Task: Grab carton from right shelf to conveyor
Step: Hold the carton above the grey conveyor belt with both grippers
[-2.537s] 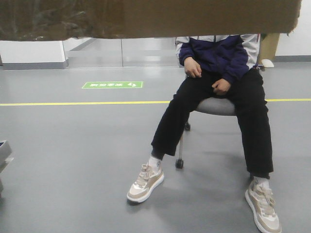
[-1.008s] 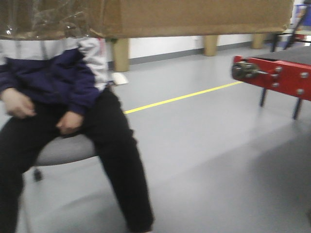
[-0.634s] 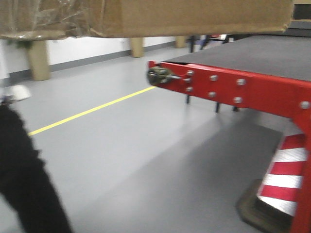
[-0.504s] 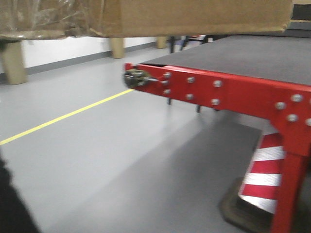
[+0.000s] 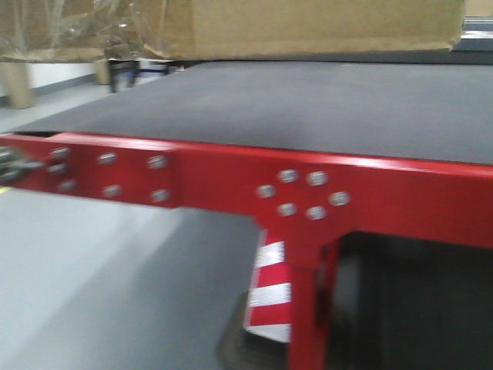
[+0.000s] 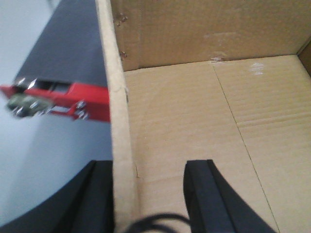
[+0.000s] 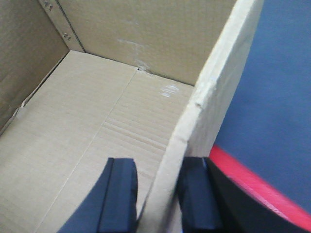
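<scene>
The carton (image 5: 308,27) hangs across the top of the front view, its crinkled tape at the left, over the near edge of the conveyor (image 5: 308,100), a dark grey belt in a red frame. My left gripper (image 6: 148,164) straddles the carton's left wall (image 6: 119,121). Its outer finger lies against that wall and its inner finger (image 6: 206,194) stands apart from it. My right gripper (image 7: 158,160) is shut on the carton's right wall (image 7: 214,87), with the belt (image 7: 282,97) just beyond. The right shelf is out of view.
The conveyor's red front rail (image 5: 231,181) carries bolts and stands on a red leg (image 5: 308,308). A red-and-white striped post (image 5: 269,293) is behind the leg. Grey floor (image 5: 77,293) lies at the lower left. Tan pillars (image 5: 15,81) stand far left.
The view has swung away from a seated person and across the floor. The conveyor has slid in from the right and now fills the front view beneath the carried carton.
</scene>
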`<act>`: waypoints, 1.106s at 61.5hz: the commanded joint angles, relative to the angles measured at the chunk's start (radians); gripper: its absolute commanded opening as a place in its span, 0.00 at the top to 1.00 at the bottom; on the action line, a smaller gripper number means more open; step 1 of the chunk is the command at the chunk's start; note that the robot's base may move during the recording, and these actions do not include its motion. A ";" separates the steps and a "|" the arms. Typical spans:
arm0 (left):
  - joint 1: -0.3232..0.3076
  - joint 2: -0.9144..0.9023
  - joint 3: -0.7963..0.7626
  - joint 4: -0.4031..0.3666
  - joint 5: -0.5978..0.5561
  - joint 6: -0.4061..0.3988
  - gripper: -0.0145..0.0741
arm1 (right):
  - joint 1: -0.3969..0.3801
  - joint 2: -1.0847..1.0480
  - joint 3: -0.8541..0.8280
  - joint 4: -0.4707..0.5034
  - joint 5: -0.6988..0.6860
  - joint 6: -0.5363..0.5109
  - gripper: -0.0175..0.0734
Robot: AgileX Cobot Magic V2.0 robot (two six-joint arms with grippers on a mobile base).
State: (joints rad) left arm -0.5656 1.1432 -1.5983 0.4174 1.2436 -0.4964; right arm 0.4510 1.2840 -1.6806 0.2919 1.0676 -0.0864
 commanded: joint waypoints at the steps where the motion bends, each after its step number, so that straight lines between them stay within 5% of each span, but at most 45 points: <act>1: -0.013 -0.010 -0.004 -0.025 -0.037 0.039 0.85 | 0.000 -0.009 -0.007 0.009 -0.067 -0.037 0.88; 28: -0.013 -0.010 -0.004 0.065 -0.037 0.039 0.85 | 0.000 -0.009 -0.007 0.009 -0.067 -0.037 0.88; 68: -0.013 -0.010 -0.004 0.070 -0.037 0.039 0.85 | 0.000 -0.009 -0.007 0.009 -0.067 -0.037 0.88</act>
State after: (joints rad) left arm -0.5695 1.1444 -1.5983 0.4811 1.2364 -0.4964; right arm 0.4510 1.2840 -1.6806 0.2968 1.0492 -0.0864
